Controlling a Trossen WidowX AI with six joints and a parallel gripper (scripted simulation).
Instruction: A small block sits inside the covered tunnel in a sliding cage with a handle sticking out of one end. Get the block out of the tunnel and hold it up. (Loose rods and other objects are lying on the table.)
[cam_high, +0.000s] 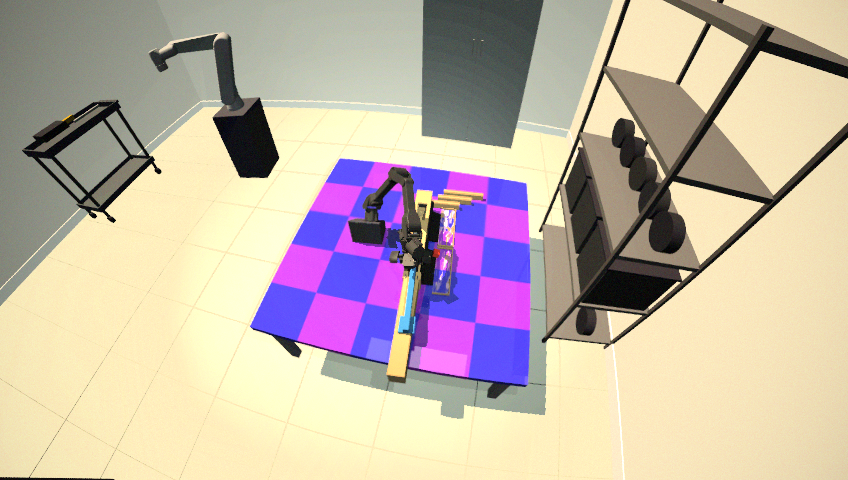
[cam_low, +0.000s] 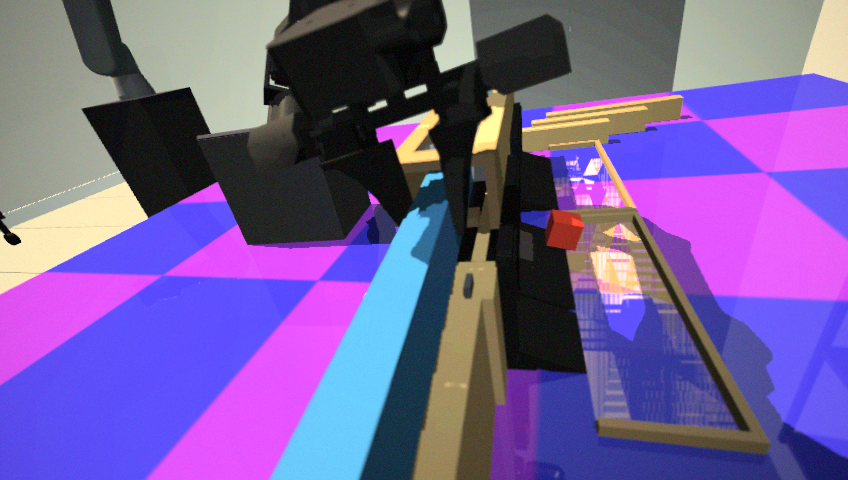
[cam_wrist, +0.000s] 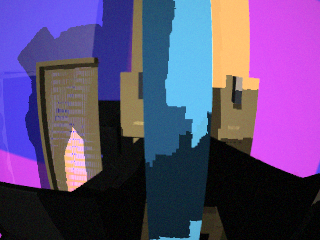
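Blue-and-magenta checks cover the square surface (cam_high: 333, 312) (cam_low: 208, 339) (cam_wrist: 285, 75) in a pale-tiled room. Across it, the black pincer (cam_high: 412, 268) (cam_low: 433, 226) (cam_wrist: 175, 146) is clamped on a long, light-blue bar (cam_high: 409, 300) (cam_low: 357, 297) (cam_wrist: 190, 60). A small red cube (cam_high: 436, 252) (cam_low: 564, 230) lies beyond its grip, beside the black panels (cam_high: 427, 274) (cam_low: 547, 273), near the crossbar of the clear, tan-framed panels; whether it is covered, I cannot tell.

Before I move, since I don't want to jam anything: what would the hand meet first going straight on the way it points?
Probably the wooden rail, below the blue bar that the hand grips; depth beneath the fingers is unclear.
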